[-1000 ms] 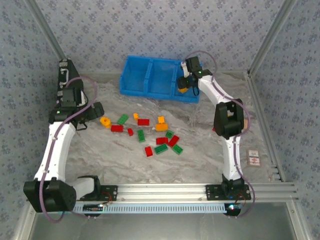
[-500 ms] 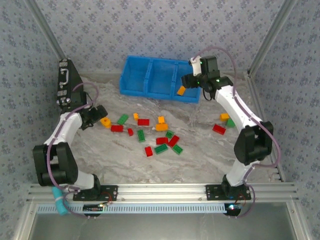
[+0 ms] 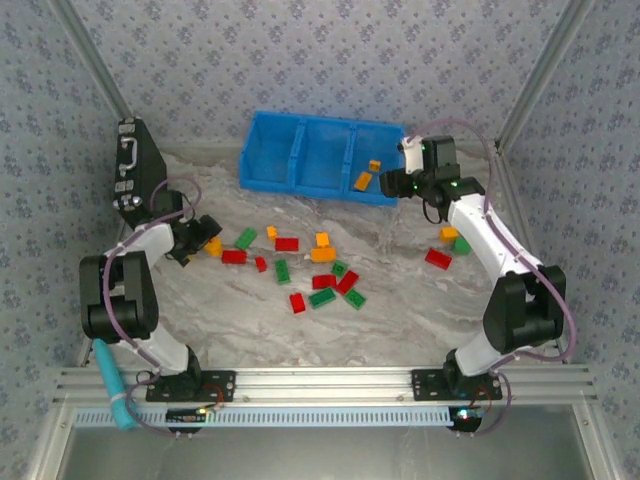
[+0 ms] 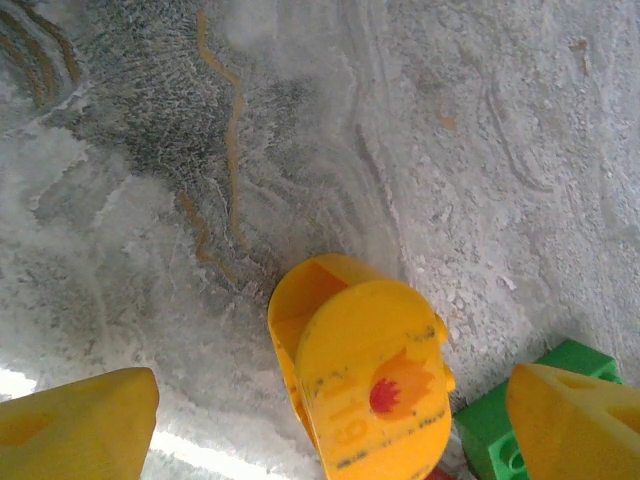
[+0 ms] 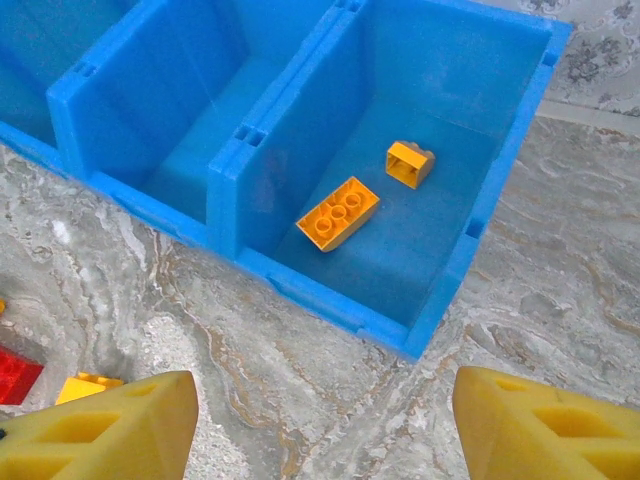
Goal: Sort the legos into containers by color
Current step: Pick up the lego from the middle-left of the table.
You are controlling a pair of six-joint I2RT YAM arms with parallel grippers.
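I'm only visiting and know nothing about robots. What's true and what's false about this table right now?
1. Two orange bricks lie in the bin's right-end compartment. True.
2. The right claw holds a red brick. False: it is open and empty.
3. The middle compartment holds green bricks. False: it looks empty.
4. The left claw is open, with an orange piece on the table between its fingers. True.
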